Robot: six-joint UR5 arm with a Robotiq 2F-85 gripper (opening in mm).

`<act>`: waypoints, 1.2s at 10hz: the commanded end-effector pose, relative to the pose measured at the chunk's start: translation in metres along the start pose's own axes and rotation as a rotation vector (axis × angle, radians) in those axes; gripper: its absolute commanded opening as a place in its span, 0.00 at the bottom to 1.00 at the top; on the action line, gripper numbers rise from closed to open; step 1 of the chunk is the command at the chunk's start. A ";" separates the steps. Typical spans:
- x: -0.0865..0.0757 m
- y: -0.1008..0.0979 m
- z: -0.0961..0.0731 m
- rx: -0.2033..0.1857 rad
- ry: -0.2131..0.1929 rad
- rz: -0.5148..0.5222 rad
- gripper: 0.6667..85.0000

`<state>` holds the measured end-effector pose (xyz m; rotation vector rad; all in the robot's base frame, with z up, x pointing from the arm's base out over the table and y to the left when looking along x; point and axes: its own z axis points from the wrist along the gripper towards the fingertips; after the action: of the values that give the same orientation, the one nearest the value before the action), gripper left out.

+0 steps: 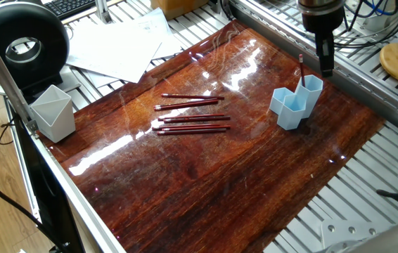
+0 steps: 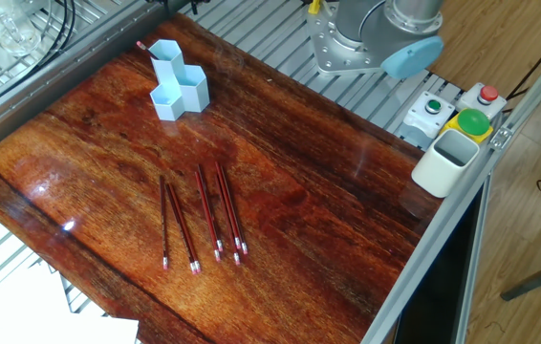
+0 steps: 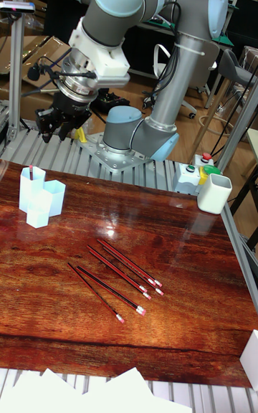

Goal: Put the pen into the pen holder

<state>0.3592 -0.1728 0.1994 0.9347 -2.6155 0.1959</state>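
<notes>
The light blue pen holder (image 1: 296, 102) (image 2: 177, 82) (image 3: 40, 199) stands near the table's edge. One dark red pen (image 1: 301, 69) (image 3: 31, 172) is upright in its tallest tube, and in the other fixed view only its end (image 2: 141, 45) shows. Several more pens (image 1: 193, 117) (image 2: 204, 216) (image 3: 116, 277) lie side by side mid-table. My gripper (image 1: 324, 62) (image 3: 60, 132) hangs just above and behind the holder. It is open, holds nothing and is clear of the standing pen. It is out of the other fixed view.
A pale grey-white angular cup (image 1: 53, 112) (image 2: 447, 161) (image 3: 213, 193) stands at the table's corner beside a button box (image 2: 464, 111). Loose papers (image 1: 122, 42) and a black round device (image 1: 23, 42) lie beyond the table's edge. The arm's base (image 3: 133, 142) (image 2: 366, 43) is bolted behind the table.
</notes>
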 end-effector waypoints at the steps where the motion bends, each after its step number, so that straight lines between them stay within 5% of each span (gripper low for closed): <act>1: -0.050 0.033 0.004 -0.030 0.008 0.011 0.52; 6: -0.143 0.093 -0.017 -0.031 0.046 0.074 0.46; 8: -0.176 0.112 -0.015 -0.024 0.022 0.100 0.45; 12: -0.182 0.089 -0.004 0.030 0.004 0.091 0.30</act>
<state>0.4257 -0.0040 0.1405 0.8257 -2.6397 0.2388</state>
